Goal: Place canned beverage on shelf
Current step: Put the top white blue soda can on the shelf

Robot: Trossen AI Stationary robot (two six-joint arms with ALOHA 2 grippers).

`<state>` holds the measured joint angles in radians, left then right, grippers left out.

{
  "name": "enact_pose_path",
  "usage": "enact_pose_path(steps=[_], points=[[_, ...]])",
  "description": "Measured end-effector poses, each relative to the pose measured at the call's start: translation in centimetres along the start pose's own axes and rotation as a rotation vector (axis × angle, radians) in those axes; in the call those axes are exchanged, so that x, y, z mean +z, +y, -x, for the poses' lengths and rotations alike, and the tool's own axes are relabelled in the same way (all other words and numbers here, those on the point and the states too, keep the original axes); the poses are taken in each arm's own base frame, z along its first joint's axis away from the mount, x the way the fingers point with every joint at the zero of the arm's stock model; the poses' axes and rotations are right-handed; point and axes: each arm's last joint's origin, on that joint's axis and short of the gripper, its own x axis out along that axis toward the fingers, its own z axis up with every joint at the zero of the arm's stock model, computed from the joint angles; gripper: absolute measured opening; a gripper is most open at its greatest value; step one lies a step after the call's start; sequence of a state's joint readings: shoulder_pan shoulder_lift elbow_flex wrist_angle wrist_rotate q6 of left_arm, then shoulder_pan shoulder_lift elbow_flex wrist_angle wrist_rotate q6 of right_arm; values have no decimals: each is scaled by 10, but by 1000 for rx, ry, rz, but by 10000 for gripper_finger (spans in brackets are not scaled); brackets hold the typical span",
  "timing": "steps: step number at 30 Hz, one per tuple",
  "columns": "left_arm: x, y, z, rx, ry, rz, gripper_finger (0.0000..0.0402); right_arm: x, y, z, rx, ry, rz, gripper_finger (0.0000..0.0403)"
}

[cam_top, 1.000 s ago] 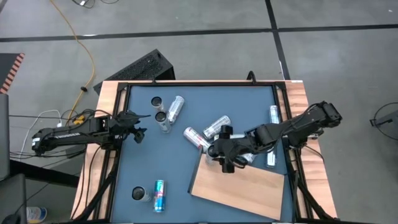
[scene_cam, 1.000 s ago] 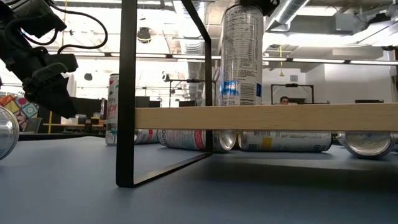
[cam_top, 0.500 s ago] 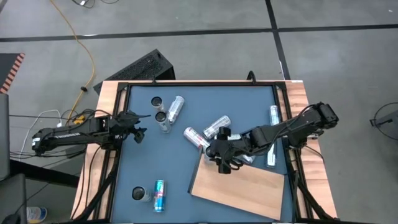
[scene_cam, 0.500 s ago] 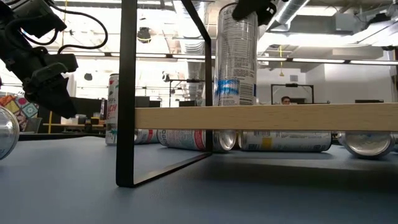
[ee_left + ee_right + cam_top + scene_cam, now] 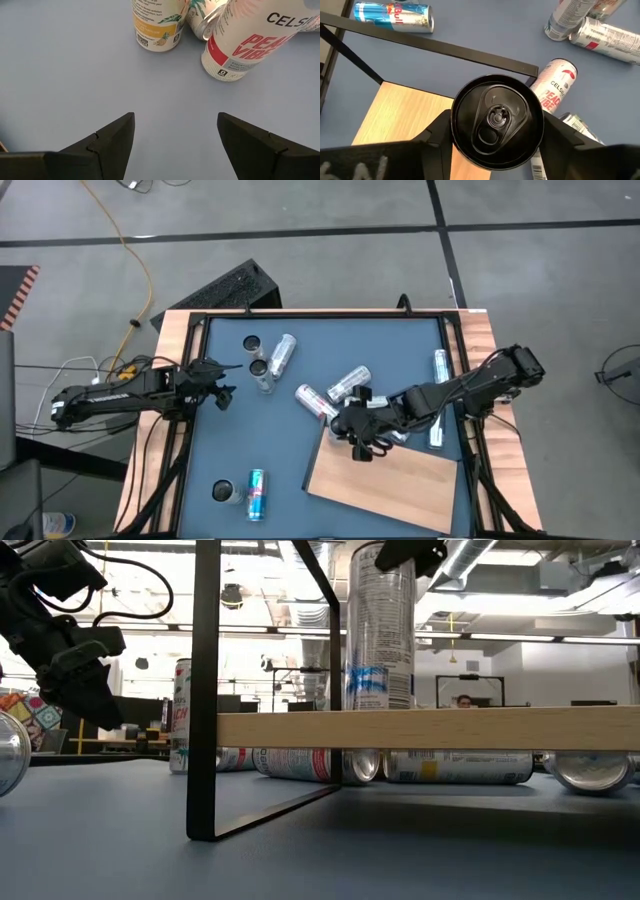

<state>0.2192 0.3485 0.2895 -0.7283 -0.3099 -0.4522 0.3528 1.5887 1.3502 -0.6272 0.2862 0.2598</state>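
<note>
- The right gripper (image 5: 362, 442) sits over the upper left corner of the shelf (image 5: 400, 490), right of centre in the high view, and it has barely moved over the last second.
- The can (image 5: 380, 625) stands upright on the wooden board, right of centre in the low view; a second ago it stood slightly further right in that frame.
- In the right wrist view the black can top fills the middle of the frame with 1 dark finger (image 5: 432, 135) on each side of it. The jaws have been narrowing, but whether they actually press the can's wall or stand just clear of it, I cannot tell.
- My read: this is a small adjustment of the can's spot on the board, so the placement looks nearly done but not released cleanly yet.
- The can is close to the board's corner and its black frame (image 5: 435, 47), so a nudge on withdrawal could tip it off the edge.
- The left gripper (image 5: 222, 395) waits at the left of the table, jaws apart and empty, unmoved over the last second; 2 upright cans (image 5: 240, 40) stand beyond its fingers.
- Several more cans (image 5: 347, 384) lie on the blue tabletop (image 5: 250, 440), above the board in the high view.
</note>
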Motion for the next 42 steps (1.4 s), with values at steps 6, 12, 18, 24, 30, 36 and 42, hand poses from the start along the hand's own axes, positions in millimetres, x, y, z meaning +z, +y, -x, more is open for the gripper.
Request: enact_pose_path(steps=[6, 12, 18, 24, 30, 36, 42], points=[[0, 0, 0, 0, 0, 0, 270, -3, 12, 4, 70, 3, 100, 201], [0, 0, 0, 0, 0, 0, 270, -4, 27, 8, 181, -11, 198, 203], [0, 0, 0, 0, 0, 0, 270, -5, 38, 9, 274, -33, 224, 204], [0, 0, 0, 0, 0, 0, 270, -4, 38, 9, 266, -36, 218, 207], [0, 0, 0, 0, 0, 0, 270, -4, 36, 8, 255, -33, 178, 243], [0, 0, 0, 0, 0, 0, 270, -3, 34, 8, 205, -44, 170, 262], [0, 0, 0, 0, 0, 0, 270, -2, 33, 7, 174, -50, 134, 265]])
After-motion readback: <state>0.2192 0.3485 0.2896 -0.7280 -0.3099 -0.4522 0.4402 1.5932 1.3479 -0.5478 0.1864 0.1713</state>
